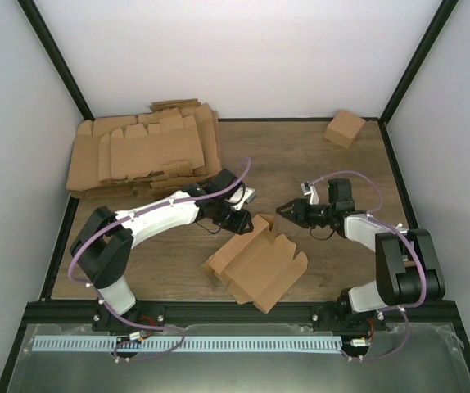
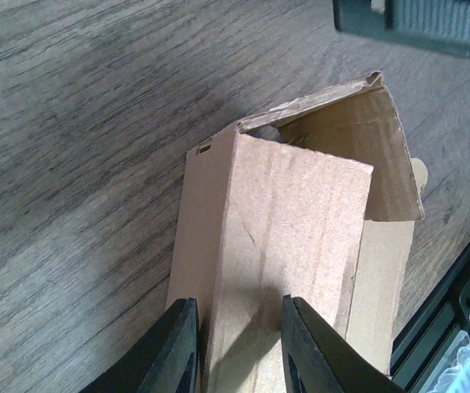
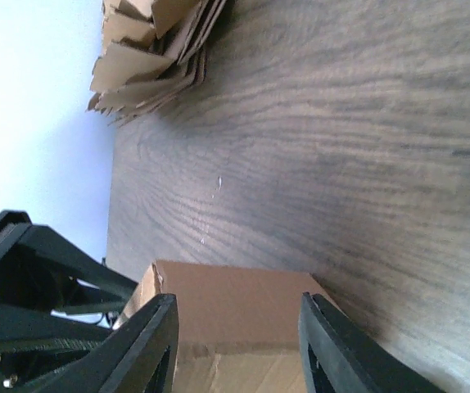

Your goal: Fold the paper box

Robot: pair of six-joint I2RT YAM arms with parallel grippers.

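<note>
The paper box point(image 1: 255, 262) lies mid-table as a partly folded brown blank with raised panels and open flaps. My left gripper point(image 1: 237, 223) is at its far left end. In the left wrist view that gripper point(image 2: 237, 301) is partly open over a raised, creased panel of the paper box point(image 2: 300, 221), with its fingers apart. My right gripper point(image 1: 282, 210) points left at the box's far flap. In the right wrist view the right gripper point(image 3: 237, 298) is open, with a flat cardboard panel point(image 3: 235, 303) showing in the gap behind its fingers.
A thick pile of cardboard blanks point(image 1: 141, 151) fills the back left and also shows in the right wrist view point(image 3: 157, 49). A small cube-like carton point(image 1: 344, 128) sits at the back right. A black frame rail point(image 1: 243, 309) runs along the near edge.
</note>
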